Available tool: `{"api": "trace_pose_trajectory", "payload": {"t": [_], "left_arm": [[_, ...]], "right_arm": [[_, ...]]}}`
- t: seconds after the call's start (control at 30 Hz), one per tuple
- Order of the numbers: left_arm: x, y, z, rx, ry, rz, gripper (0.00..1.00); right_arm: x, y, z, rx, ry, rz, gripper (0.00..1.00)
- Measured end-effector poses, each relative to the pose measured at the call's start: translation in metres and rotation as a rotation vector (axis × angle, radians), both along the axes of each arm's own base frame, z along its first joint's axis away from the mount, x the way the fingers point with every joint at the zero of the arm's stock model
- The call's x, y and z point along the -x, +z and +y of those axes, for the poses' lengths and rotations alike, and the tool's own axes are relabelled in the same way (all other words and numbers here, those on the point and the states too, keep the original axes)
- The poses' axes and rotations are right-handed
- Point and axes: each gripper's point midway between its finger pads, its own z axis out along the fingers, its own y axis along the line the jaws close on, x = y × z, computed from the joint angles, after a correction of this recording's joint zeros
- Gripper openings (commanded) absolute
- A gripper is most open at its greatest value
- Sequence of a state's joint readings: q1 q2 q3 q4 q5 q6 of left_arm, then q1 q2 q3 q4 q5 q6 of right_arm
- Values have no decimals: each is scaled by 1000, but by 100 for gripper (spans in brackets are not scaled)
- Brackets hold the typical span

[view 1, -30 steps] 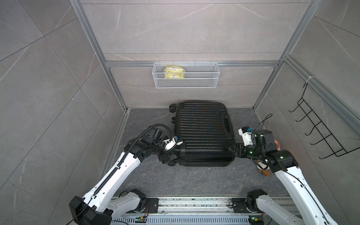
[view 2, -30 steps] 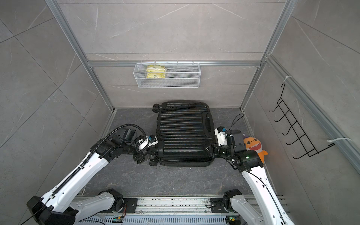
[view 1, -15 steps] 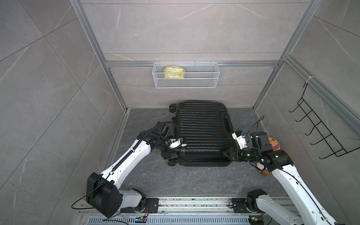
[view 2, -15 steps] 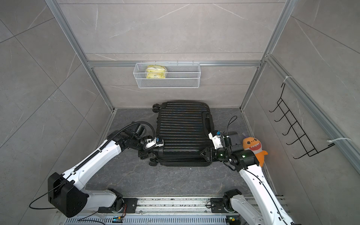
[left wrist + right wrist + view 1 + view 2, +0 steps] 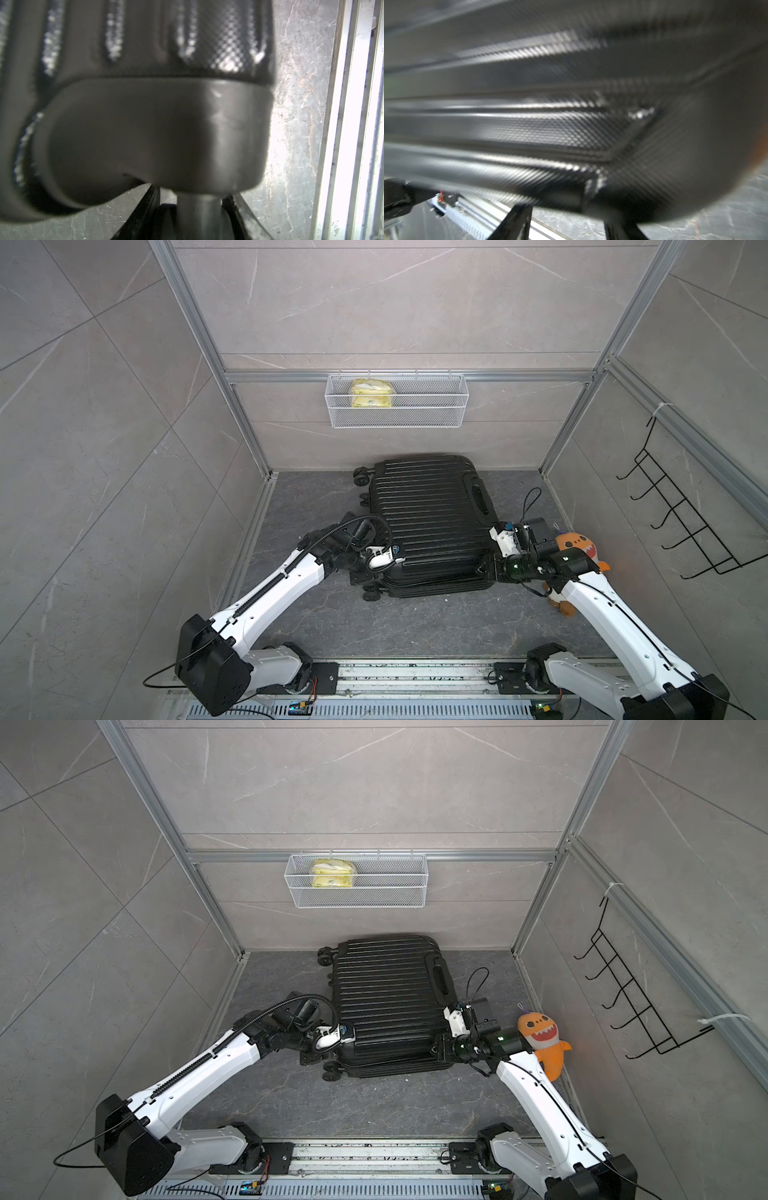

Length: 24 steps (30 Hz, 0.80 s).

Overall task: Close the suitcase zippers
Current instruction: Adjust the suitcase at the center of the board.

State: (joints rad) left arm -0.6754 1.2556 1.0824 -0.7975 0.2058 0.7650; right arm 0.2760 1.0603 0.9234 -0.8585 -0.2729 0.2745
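The black ribbed suitcase [image 5: 428, 522] [image 5: 386, 998] lies flat on the grey floor with its lid down. Its zippers cannot be picked out in any view. My left gripper [image 5: 376, 572] [image 5: 330, 1046] is at the near left corner, by the wheels. The left wrist view shows its fingers [image 5: 152, 199] on either side of a grey caster stem [image 5: 197, 207], with a slit of floor on one side. My right gripper [image 5: 486, 568] [image 5: 440, 1048] is at the near right corner, open, its tips [image 5: 517, 216] under the blurred shell [image 5: 550, 128], with floor between them.
An orange shark plush [image 5: 577, 543] [image 5: 542, 1036] sits just behind my right wrist. A white wire basket [image 5: 397, 406] with a yellow packet hangs on the back wall. A black hook rack [image 5: 681, 522] is on the right wall. The arms' rail [image 5: 415, 672] runs along the front.
My left arm has moved down a little at the suitcase's near left corner and its jaws have narrowed around the caster. My right gripper has moved down at the near right corner.
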Motion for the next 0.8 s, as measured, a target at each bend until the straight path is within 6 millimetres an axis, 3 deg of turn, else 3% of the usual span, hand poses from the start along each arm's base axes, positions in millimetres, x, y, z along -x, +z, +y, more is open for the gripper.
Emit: {"api": "trace_pose_trajectory", "payload": {"t": [0.2, 0.47, 0.6, 0.8], "left_arm": [[19, 2, -16, 23, 133, 58, 14], [27, 3, -38, 158, 373, 153, 14], [20, 4, -51, 253, 504, 186, 13], [16, 8, -71, 346, 628, 197, 13]], "right_arm": [[-18, -19, -7, 71, -35, 26, 56], [-62, -20, 3, 72, -33, -26, 56], [-78, -11, 16, 63, -8, -84, 57], [-80, 17, 25, 32, 17, -223, 58]]}}
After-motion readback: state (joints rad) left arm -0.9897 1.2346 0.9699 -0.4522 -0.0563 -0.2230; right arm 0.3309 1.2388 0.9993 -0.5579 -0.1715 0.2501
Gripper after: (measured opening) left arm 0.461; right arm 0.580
